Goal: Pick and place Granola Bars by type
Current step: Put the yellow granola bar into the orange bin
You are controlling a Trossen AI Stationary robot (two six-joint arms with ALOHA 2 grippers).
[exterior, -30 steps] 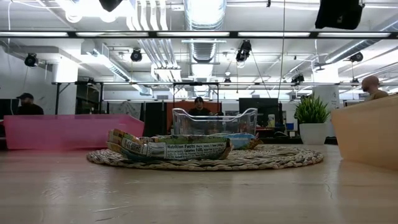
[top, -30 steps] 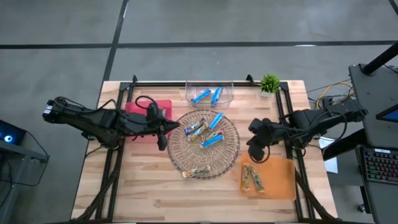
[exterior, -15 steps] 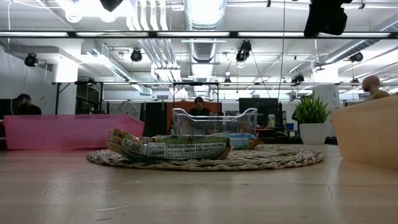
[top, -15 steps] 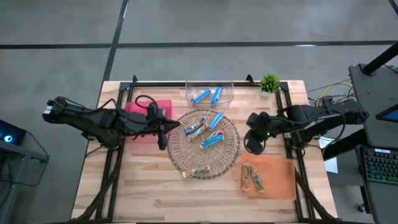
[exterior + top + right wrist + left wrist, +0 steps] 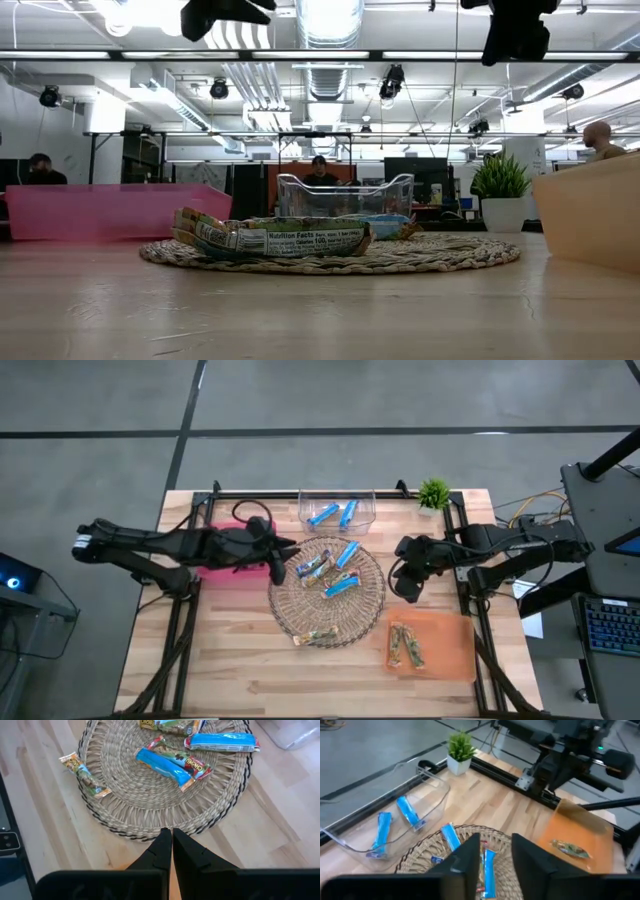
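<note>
Small wrapped granola bars [image 5: 335,572], finger-length, in three sorts: bright blue, silvery with mixed colours, and brownish-green. Most heaped on a round wicker tray [image 5: 372,605] at the middle of the wooden surface [image 5: 230,660]: two blue ones and two silvery ones toward the far half, one brownish-green bar [image 5: 314,638] alone at the near rim. Two more blue bars [image 5: 334,513] inside a clear tub [image 5: 337,495] at the far edge, beside a small potted plant [image 5: 433,493]. Two brownish-green bars [image 5: 406,646] lying side by side in an orange bin [image 5: 450,648] at the near right. Pink bin [image 5: 225,568] at the left, largely covered by the left arm from above; contents not visible.

From table height, only the nearest bar [image 5: 270,239] readable, its nutrition panel facing out; the rest hidden behind it and the tray's rim. Both claws cut off at the top of that view.

Left claw [image 5: 277,564] parted a little, holding nothing, above the tray's left rim, with a blue bar [image 5: 489,872] seen between its fingers in the left wrist view. Right claw [image 5: 408,582] pressed closed and empty, just beyond the tray's right rim, the bars ahead of it and apart from it.
</note>
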